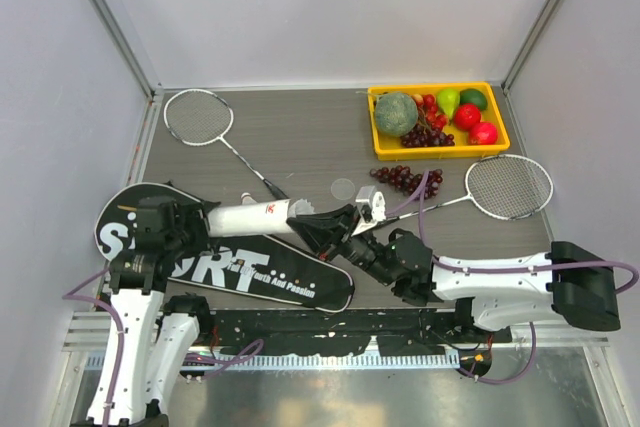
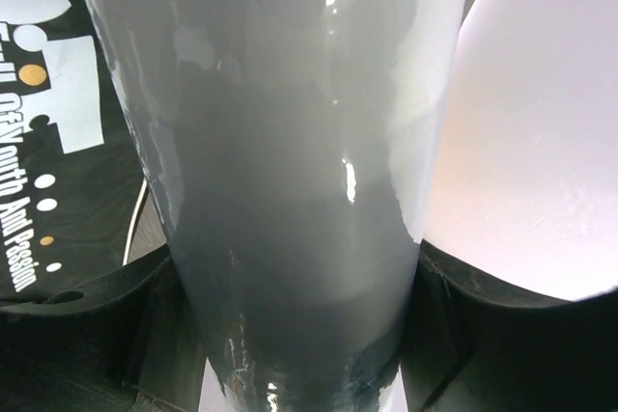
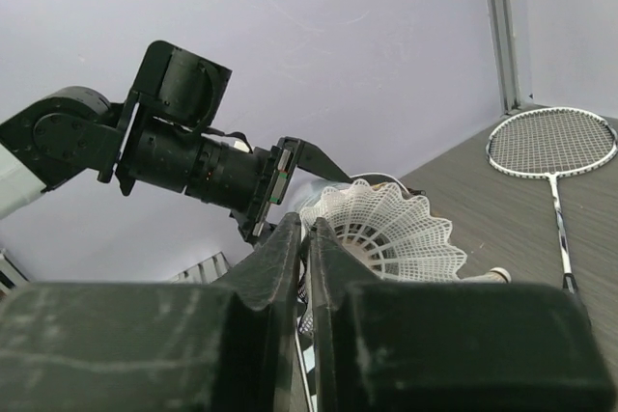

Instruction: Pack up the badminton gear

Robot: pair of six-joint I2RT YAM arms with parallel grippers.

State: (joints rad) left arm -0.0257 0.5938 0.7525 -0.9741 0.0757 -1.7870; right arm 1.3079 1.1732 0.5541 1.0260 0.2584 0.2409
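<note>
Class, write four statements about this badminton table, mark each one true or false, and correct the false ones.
1. The left hand holds the tube. True.
2. The rackets are packed in the bag. False: both lie out on the table, one far left, the other on the right.
3. Some grapes lie on the table outside the tray. True.
4. The right hand is wide open and empty. False: it is shut, with a shuttlecock at its tips.
</note>
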